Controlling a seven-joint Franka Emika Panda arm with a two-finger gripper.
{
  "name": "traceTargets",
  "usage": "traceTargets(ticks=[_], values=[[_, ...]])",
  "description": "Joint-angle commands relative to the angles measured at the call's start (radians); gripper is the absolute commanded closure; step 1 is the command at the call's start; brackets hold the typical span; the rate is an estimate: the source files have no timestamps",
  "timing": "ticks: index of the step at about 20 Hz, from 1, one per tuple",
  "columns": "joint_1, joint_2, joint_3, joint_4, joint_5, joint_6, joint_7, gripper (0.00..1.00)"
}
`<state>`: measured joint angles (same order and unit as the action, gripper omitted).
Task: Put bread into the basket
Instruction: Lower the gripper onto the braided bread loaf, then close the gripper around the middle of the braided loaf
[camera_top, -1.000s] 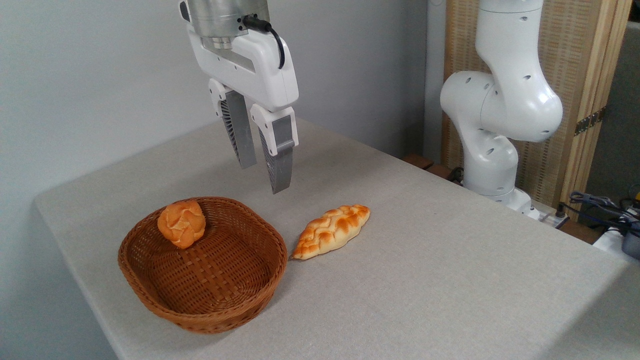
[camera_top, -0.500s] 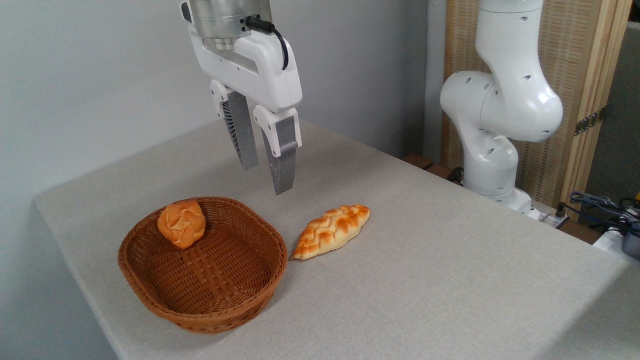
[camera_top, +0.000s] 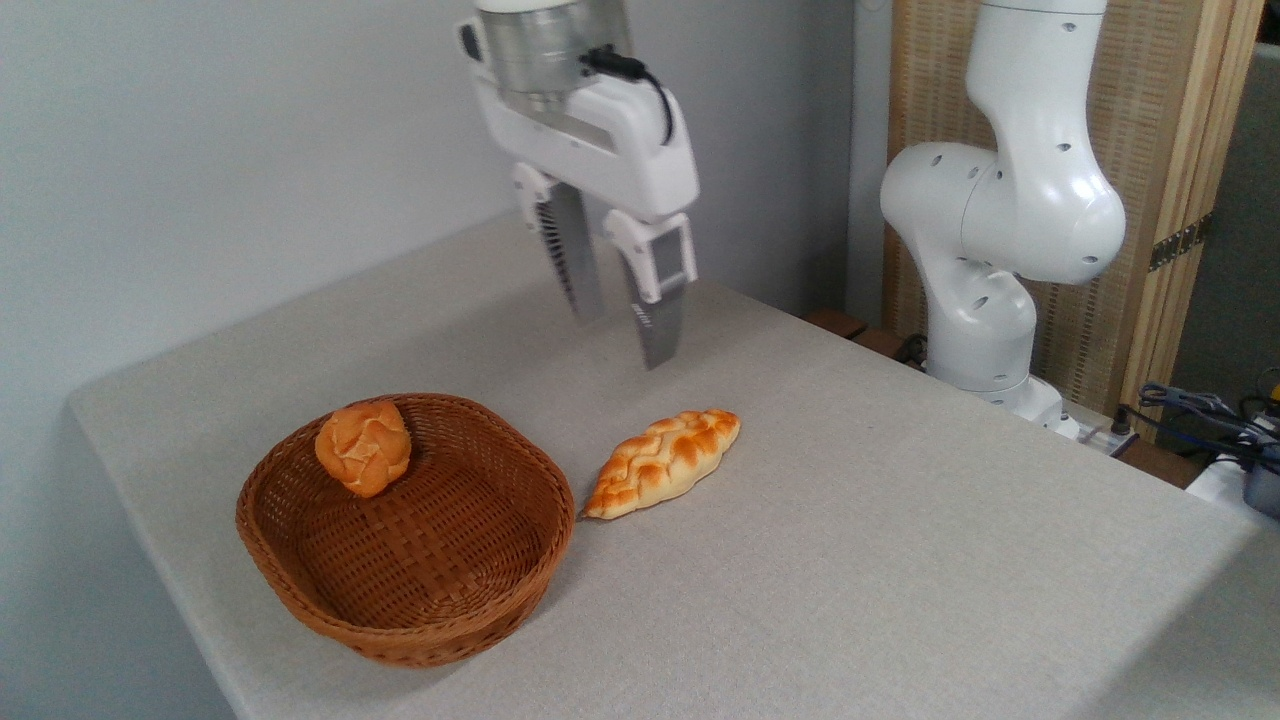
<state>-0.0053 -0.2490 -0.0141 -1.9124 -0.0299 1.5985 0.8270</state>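
The bread (camera_top: 664, 461), a braided golden-orange loaf with pointed ends, lies on the grey table just right of the basket (camera_top: 300, 590), its left tip almost touching the rim. The basket is round, reddish-brown wicker, at the table's front left. My gripper (camera_top: 625, 335) hangs open in the air above and slightly behind the loaf, fingers pointing down with nothing between them.
A small round orange bun (camera_top: 364, 447) rests inside the basket against its far wall. The arm's white base (camera_top: 985, 300) stands at the table's back right. Cables (camera_top: 1200, 410) lie off the right edge. The table's left and front edges are near the basket.
The gripper has moved right, from above the basket's far rim to above the loaf, staying open. The loaf, bun and basket have not moved.
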Motion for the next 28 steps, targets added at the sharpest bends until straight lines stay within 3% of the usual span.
traceTargets(ticks=[1,6,9,15,28], values=[[-0.002,-0.166,-0.036,-0.244,0.004,0.101,0.02,0.0],[-0.001,-0.184,-0.09,-0.332,0.004,0.124,0.018,0.0],[0.001,-0.181,-0.127,-0.382,0.001,0.208,-0.002,0.0],[0.001,-0.151,-0.132,-0.488,0.002,0.383,0.001,0.0],[-0.001,-0.089,-0.173,-0.527,0.002,0.442,0.001,0.0]])
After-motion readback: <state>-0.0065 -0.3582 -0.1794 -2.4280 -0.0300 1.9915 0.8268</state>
